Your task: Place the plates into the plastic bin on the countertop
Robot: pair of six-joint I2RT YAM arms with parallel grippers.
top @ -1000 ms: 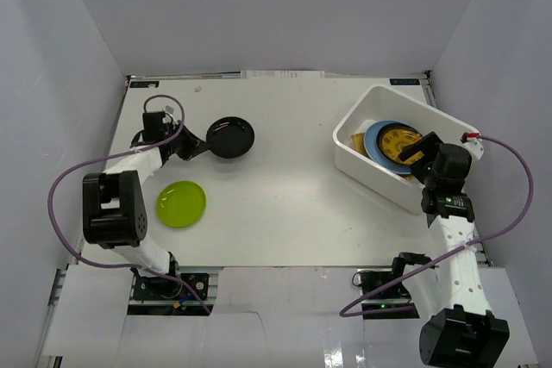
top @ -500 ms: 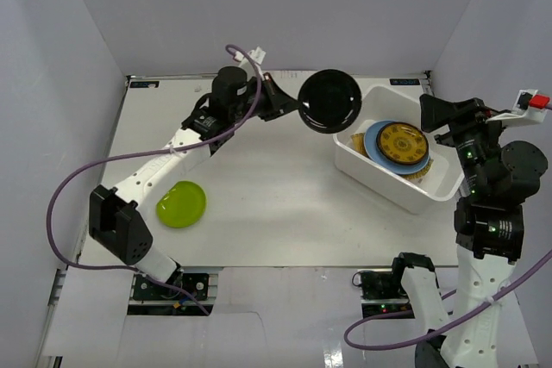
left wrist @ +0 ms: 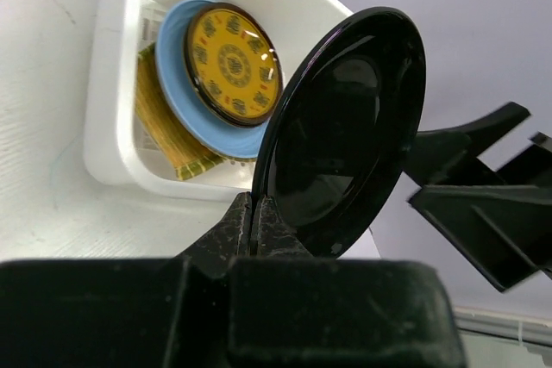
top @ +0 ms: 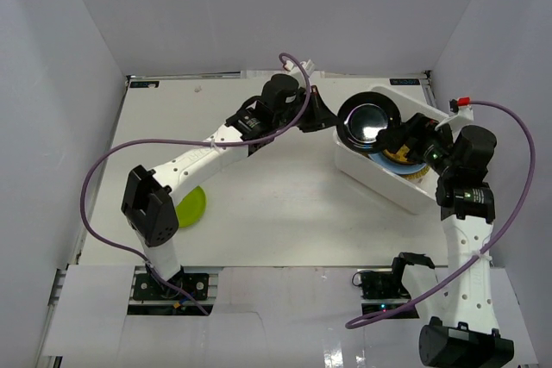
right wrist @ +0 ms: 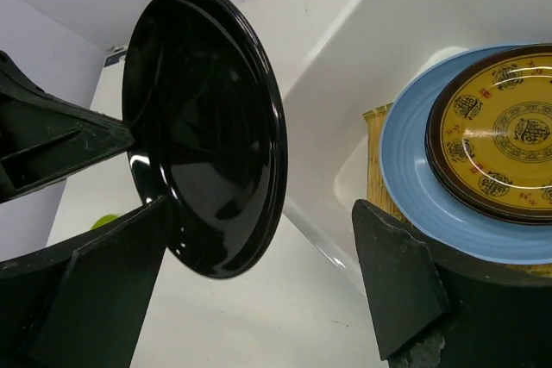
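A glossy black plate [top: 368, 122] hangs on edge above the left end of the plastic bin [top: 380, 184]. My left gripper [left wrist: 256, 213] is shut on its lower rim. My right gripper [right wrist: 259, 273] is open, its fingers [right wrist: 397, 273] either side of the black plate [right wrist: 203, 127]; I see no contact. In the bin [left wrist: 112, 127] an amber patterned plate [left wrist: 233, 62] lies on a light blue plate [left wrist: 185, 101] over a tan woven mat [left wrist: 164, 131]. A lime green plate [top: 191, 205] lies on the countertop [top: 276, 204], half hidden by the left arm.
The left arm [top: 216, 148] stretches diagonally across the countertop from its base to the bin. White walls close in the back and both sides. The bin sits at an angle near the right rear corner.
The left arm carried the black plate rightward and down to the bin's left end. The right gripper dropped from its raised spot at the right and now brackets the plate.
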